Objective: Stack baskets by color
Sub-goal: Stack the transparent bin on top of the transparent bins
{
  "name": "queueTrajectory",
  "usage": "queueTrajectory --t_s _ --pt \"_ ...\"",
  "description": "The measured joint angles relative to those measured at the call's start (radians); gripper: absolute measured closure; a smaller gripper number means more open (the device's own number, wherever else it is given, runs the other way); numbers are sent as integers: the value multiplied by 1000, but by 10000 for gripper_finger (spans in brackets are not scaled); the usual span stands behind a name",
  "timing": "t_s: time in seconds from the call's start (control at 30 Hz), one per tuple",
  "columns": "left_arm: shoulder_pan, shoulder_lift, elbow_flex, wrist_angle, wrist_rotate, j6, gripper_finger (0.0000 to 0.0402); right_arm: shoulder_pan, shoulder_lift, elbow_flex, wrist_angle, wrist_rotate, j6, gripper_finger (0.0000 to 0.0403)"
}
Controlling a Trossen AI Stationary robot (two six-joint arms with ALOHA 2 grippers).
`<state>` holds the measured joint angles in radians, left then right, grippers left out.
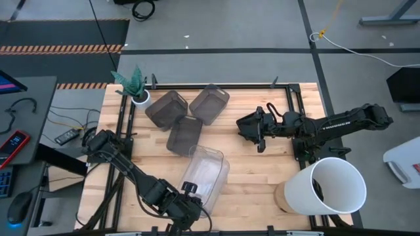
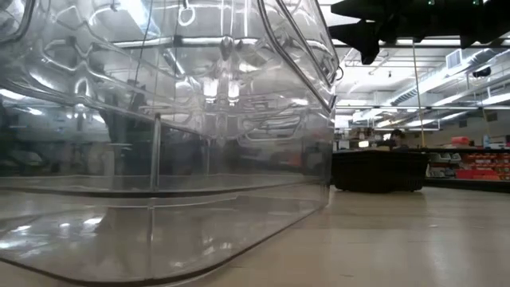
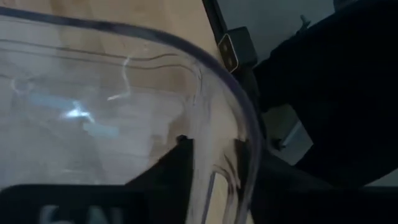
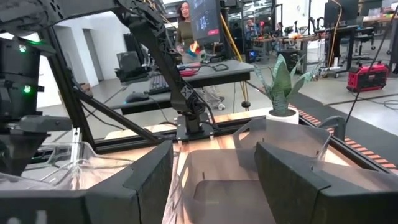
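Clear basket (image 1: 205,176): light, stiff, slick; best taken at rim.
Left gripper (image 1: 191,204): straddles rim wall, clamped or loose unclear.
Right gripper (image 1: 251,128): spread, empty, above table.

White bucket (image 1: 336,186) near corner, potted plant (image 1: 136,88) far corner, on wooden table (image 1: 256,167)
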<state>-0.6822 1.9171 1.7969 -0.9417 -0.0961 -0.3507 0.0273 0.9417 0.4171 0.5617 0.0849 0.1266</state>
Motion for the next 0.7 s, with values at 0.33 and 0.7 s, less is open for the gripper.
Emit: queueTrajectory --t_s 0.33,0.7 --pt "-17 -49 -1 -80 -41 14 176 26 1 0 -24 0 13 172" --pt "-90 -98 -1 -103 -154 48 205 45 1 0 -24 23 12 172"
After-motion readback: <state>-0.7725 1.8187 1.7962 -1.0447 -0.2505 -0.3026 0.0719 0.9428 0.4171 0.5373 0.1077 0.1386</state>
